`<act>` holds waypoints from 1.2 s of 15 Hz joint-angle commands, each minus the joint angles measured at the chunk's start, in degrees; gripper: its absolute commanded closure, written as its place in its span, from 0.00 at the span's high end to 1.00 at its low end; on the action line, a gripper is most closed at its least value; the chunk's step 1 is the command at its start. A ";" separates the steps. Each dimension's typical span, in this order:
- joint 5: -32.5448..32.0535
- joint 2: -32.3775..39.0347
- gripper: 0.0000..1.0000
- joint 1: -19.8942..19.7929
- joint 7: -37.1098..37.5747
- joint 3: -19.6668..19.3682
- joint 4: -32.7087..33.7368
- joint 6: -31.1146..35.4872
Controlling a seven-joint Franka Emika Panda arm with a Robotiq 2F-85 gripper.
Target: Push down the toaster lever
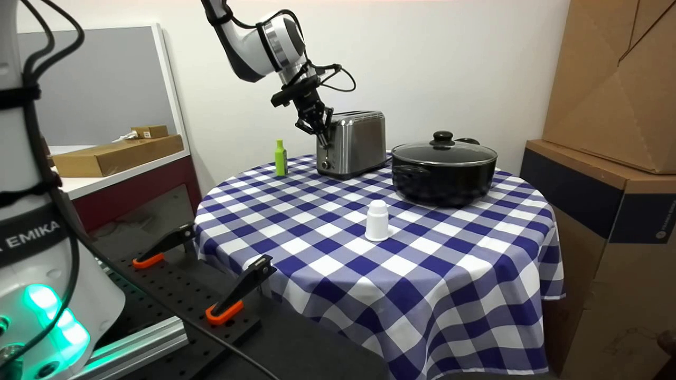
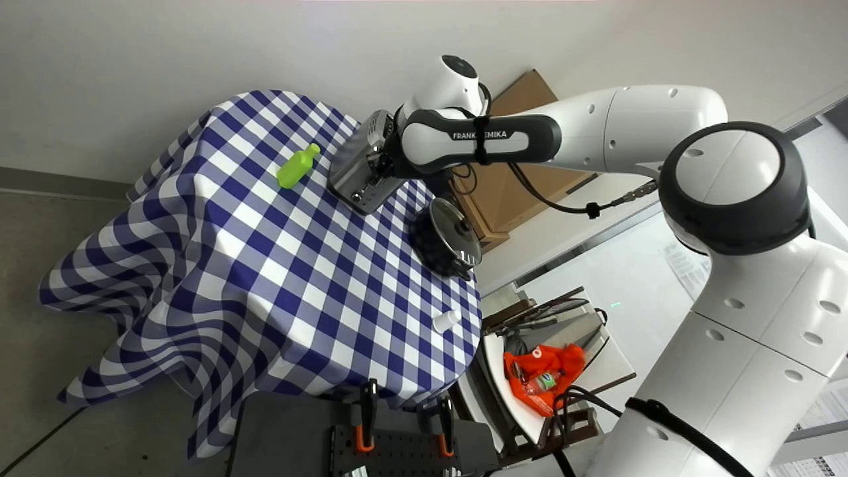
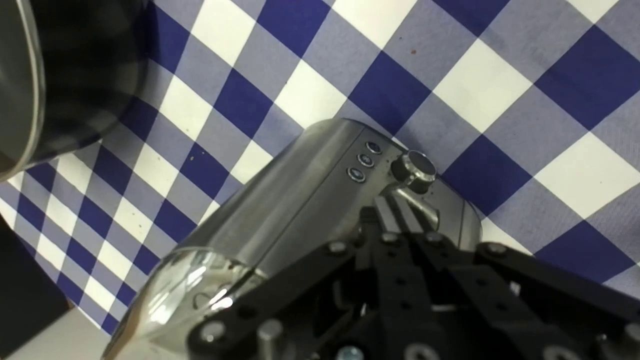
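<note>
On the far part of the checked tablecloth [image 1: 296, 221] stands the toaster [image 1: 363, 142], upright, between the green bottle [image 1: 280, 160] and the lidded black pot [image 1: 449, 182]. Its lever [image 3: 424, 206] shows in the wrist view as a short metal tab just above the dial [image 3: 420, 166], with three round buttons [image 3: 365, 160] on the same face. Right at that tab is the gripper [image 3: 397, 215], its two fingertips [image 3: 386, 215] drawn together into a narrow wedge, nothing seen between them. Its own bulk crowds that spot, so contact with the lever looks likely but I cannot be sure of it.

I take the step in hand to be the press itself, and with the lever so near the dial it may be close to the bottom of its travel. The next move, I judge, calls for a steady push down along the face until the lever catches, then a lift away.

Farther out, a white shaker [image 1: 377, 221] stands well apart from the toaster. As for writing, the arm [image 2: 596, 129] reads "FRANK" and "EMIKA" with a black strap [image 2: 481, 140] between; the robot's base [image 1: 97, 295] also shows "EMIKA". Print on the carton [image 1: 641, 216] is too small to read.
</note>
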 commanded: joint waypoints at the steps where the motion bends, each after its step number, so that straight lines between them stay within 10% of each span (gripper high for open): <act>1: -1.08 4.38 0.00 1.81 0.78 -0.96 1.85 0.90; 9: 0.48 5.27 0.00 3.42 -0.26 0.21 0.47 0.82; 16: 24.93 -8.52 0.00 -7.62 -12.94 11.71 -8.32 -0.82; 18: 33.39 -13.47 0.28 -10.86 -16.68 14.42 -10.29 -3.23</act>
